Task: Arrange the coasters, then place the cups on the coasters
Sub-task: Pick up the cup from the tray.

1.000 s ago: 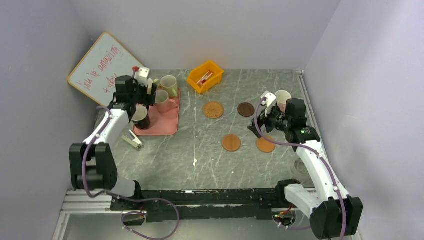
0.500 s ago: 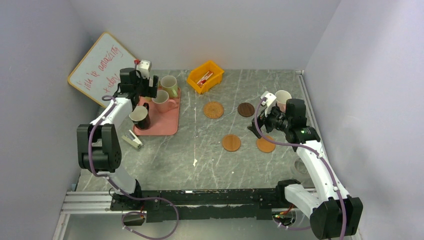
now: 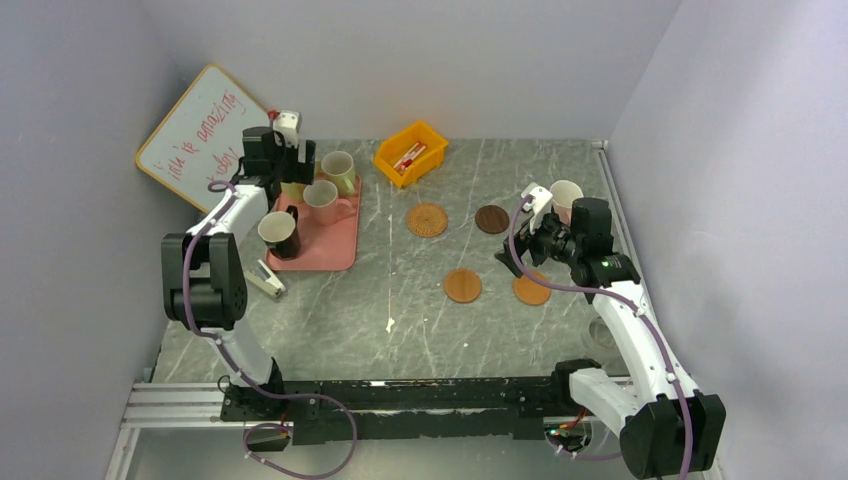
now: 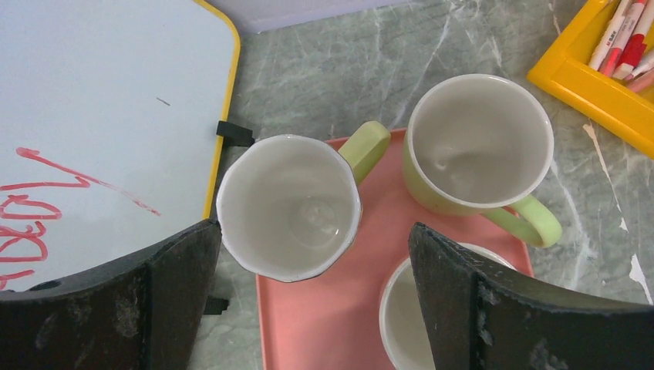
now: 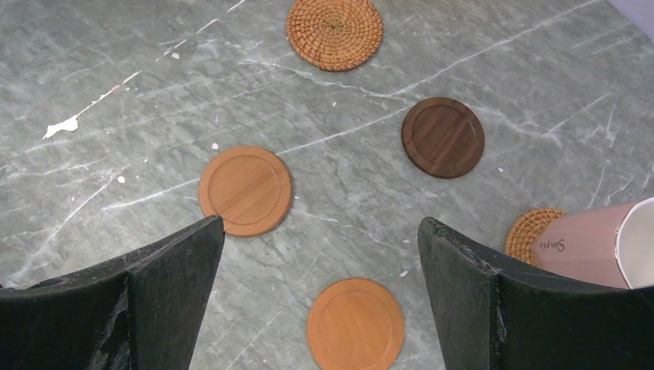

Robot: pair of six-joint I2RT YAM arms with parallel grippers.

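"Where's the left end effector (image 4: pixel 315 231)?"

"Far left, jaws spread wide above a pale green cup (image 4: pixel 289 208) on the pink tray (image 4: pixel 308 339), gripping nothing. A second green cup (image 4: pixel 478 142), a pink cup (image 4: pixel 401 316) and the black cup (image 3: pixel 278 232) share that tray."

"And the right end effector (image 5: pixel 320 225)?"

"Wide too, and empty, above the table (image 5: pixel 116 92). Below it lie a woven coaster (image 5: pixel 334 31), a dark brown coaster (image 5: pixel 443 136) and two orange-brown coasters (image 5: pixel 245 190). Another pink cup (image 5: pixel 586 243) stands far right, against a second woven coaster (image 5: pixel 532 231)."

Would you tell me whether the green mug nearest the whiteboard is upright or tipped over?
Upright: the left wrist view looks straight down into the green mug, showing its whole rim and whitish bottom.
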